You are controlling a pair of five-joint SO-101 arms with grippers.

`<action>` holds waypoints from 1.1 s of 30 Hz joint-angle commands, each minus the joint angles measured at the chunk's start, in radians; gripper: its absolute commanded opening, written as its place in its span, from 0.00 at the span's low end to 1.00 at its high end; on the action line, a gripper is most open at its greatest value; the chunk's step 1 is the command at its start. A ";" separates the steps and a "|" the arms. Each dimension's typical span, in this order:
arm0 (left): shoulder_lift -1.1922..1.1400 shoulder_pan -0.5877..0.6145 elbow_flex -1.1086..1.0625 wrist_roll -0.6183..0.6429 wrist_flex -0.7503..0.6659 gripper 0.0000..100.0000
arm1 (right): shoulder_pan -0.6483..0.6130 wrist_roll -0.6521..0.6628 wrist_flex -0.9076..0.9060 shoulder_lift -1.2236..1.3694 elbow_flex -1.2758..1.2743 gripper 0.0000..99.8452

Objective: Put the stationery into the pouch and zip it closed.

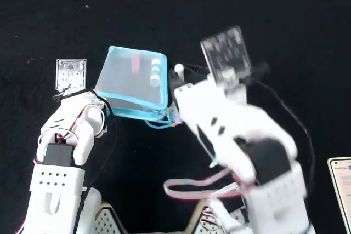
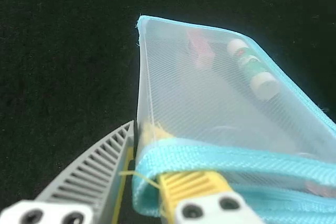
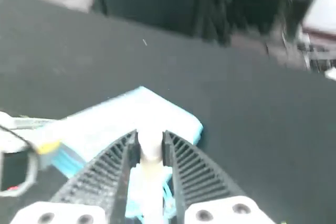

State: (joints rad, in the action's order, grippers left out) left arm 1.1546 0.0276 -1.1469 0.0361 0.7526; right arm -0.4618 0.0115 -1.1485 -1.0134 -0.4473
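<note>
Black table, pouch lying crosswise, zip edge nearside

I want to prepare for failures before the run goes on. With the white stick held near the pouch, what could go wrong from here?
1. The white stick in the right tool may catch on the zip edge of the pouch and drop onto the table.
2. The left tool grips only one corner of that zip edge, so a push from the stick could pull the pouch free or turn it.
</note>
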 commanded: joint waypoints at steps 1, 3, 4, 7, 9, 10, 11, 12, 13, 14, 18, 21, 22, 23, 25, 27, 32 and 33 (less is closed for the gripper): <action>0.003 0.012 0.019 0.005 -0.023 0.03 | -0.092 0.012 0.064 -0.145 -0.025 0.01; 0.009 0.012 0.010 0.005 -0.025 0.03 | -0.153 0.012 0.068 -0.193 -0.030 0.01; 0.011 0.012 0.007 0.005 -0.025 0.03 | -0.186 0.012 0.078 -0.209 -0.035 0.01; 0.012 0.012 0.005 0.005 -0.025 0.03 | -0.262 0.014 0.144 -0.237 -0.070 0.01; 0.012 0.012 0.005 0.005 -0.025 0.03 | -0.285 0.015 0.221 -0.245 -0.128 0.01; 0.012 0.012 0.005 0.005 -0.025 0.03 | -0.290 0.015 0.262 -0.248 -0.162 0.01; 0.012 0.012 0.005 0.005 -0.025 0.03 | -0.290 0.015 0.302 -0.249 -0.199 0.01; 0.012 0.012 0.005 0.003 -0.025 0.03 | -0.290 0.015 0.342 -0.249 -0.234 0.01; 0.012 0.012 0.005 0.003 -0.025 0.03 | -0.290 0.015 0.379 -0.249 -0.272 0.01; 0.012 0.012 0.005 0.003 -0.025 0.03 | -0.290 0.015 0.414 -0.249 -0.305 0.01; 0.012 0.012 0.005 0.003 -0.025 0.03 | -0.288 0.015 0.554 -0.249 -0.415 0.01; 0.012 0.012 0.005 0.003 -0.025 0.03 | -0.288 0.015 0.651 -0.249 -0.473 0.01; 0.012 0.012 0.005 0.003 -0.025 0.03 | -0.288 0.015 0.678 -0.249 -0.492 0.01; 0.012 0.012 0.005 0.003 -0.025 0.03 | -0.288 0.015 0.704 -0.249 -0.507 0.01; 0.012 0.012 0.005 0.003 -0.025 0.03 | -0.288 0.015 0.752 -0.249 -0.541 0.01; 0.012 0.012 0.005 0.003 -0.025 0.03 | -0.288 0.017 0.787 -0.249 -0.579 0.01; 0.012 0.013 0.005 0.003 -0.025 0.03 | -0.288 0.152 0.795 -0.251 -0.668 0.01; 0.012 0.013 0.005 0.003 -0.025 0.03 | -0.288 0.181 0.779 -0.251 -0.680 0.01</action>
State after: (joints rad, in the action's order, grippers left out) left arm 1.1546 0.0276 -1.1469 0.0361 0.7526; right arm -0.7411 0.1158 -0.3736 -1.2543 -1.1101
